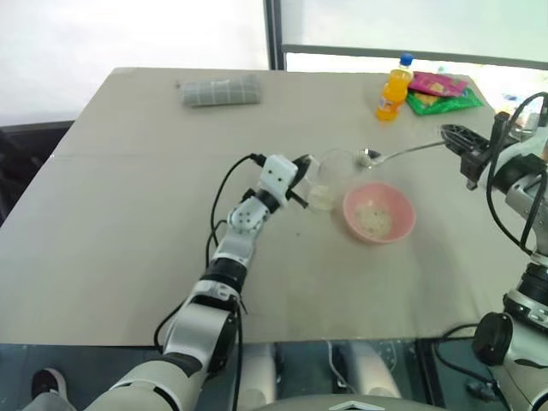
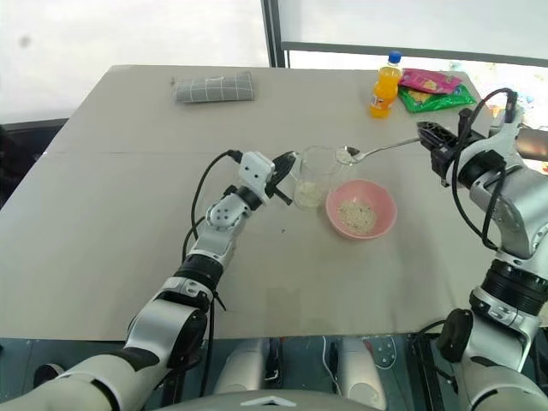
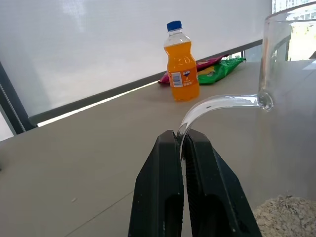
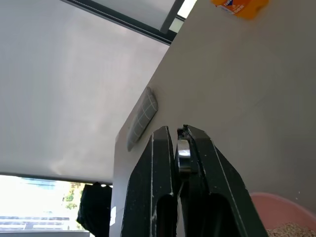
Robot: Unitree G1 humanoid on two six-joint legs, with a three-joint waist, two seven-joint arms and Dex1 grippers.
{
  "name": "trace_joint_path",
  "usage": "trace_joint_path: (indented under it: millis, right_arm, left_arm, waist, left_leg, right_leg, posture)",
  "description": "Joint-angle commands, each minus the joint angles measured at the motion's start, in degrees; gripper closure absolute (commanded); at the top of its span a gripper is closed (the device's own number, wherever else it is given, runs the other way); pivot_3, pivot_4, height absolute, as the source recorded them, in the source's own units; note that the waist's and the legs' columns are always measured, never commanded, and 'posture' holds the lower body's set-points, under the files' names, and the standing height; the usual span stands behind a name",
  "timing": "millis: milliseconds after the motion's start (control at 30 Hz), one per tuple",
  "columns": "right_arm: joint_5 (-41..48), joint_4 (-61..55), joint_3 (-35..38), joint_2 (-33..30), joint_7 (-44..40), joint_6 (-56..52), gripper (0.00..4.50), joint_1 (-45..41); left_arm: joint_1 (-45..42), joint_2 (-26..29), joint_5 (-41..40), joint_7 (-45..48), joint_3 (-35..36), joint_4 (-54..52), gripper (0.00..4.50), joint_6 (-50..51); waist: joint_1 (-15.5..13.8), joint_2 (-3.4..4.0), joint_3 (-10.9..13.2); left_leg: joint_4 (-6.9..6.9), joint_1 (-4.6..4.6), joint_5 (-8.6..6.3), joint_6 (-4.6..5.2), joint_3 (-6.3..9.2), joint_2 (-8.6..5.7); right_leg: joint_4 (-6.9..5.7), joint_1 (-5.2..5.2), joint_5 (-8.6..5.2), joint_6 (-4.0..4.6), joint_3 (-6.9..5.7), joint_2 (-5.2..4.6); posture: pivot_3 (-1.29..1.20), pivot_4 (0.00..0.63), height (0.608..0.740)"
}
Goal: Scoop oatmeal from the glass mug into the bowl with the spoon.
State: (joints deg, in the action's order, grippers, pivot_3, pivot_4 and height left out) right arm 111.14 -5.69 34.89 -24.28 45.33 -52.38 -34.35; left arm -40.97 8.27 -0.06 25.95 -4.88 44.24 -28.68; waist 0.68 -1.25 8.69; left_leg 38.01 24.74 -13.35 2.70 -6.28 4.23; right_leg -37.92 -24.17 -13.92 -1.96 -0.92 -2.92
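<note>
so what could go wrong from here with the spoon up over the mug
The spoon is pinched only at its handle's far end by the right hand, so it could swivel and spill flakes beside the bowl. The left hand grips just the thin handle of the glass mug; a knock from the spoon might tip it.

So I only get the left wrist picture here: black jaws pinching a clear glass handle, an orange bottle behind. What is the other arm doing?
Observer: The right gripper holds the slim silver metal spoon, its small oval end above the clear glass mug.
Visitor: Ok, and where would the flakes go?
Observer: A round shallow pink bowl sits right beside the mug, pale flakes already inside.
Visitor: Anything else on that table?
Observer: A rolled grey checked cloth lies at the far side.
</note>
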Motion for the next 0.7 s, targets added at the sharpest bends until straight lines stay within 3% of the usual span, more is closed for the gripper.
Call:
trace_joint_path:
  millis: [33,367,600,700]
  right_arm:
    - [1.86,-2.53,2.72,-2.03,-1.89,0.1,4.5,1.18]
    - [1.86,-4.28,3.25,-4.98,-4.89,-1.82,4.5,6.79]
    - [1.85,-7.17,-5.12,-14.98,-9.5,-3.18,4.5,9.92]
    - [-2.6,-7.93,-7.57,-19.12,-13.07,-3.2,4.5,9.54]
  left_arm:
    - [1.46,0.32,0.35,-0.13,0.27,1.26,4.47,1.6]
    - [3.64,0.81,-0.51,-0.93,1.86,-1.76,4.47,4.34]
    - [4.91,0.93,-0.7,-1.71,2.1,-3.76,4.47,5.97]
    - [5.12,0.88,-0.72,-1.98,2.03,-4.18,4.47,6.27]
  waist:
    - [-0.01,0.0,0.0]
    - [0.25,0.18,-0.1]
    - [0.35,0.2,-0.12]
    - [0.21,0.21,-0.13]
  left_leg:
    - [0.0,0.0,0.0,0.0,0.0,0.0]
    - [0.0,-0.09,0.0,0.0,-0.01,0.01]
    - [0.0,-0.11,0.0,0.01,-0.03,0.01]
    - [0.0,-0.11,0.0,0.01,0.0,0.02]
  right_leg:
    - [0.0,0.0,0.0,0.0,0.0,0.0]
    - [-0.02,0.02,0.0,-0.01,0.11,0.04]
    - [0.01,0.02,0.0,-0.01,0.16,0.05]
    - [0.0,0.03,0.0,-0.01,0.15,0.07]
  posture:
    - [0.0,0.15,0.74]
    - [0.0,0.15,0.74]
    - [0.0,0.15,0.74]
    - [0.0,0.15,0.74]
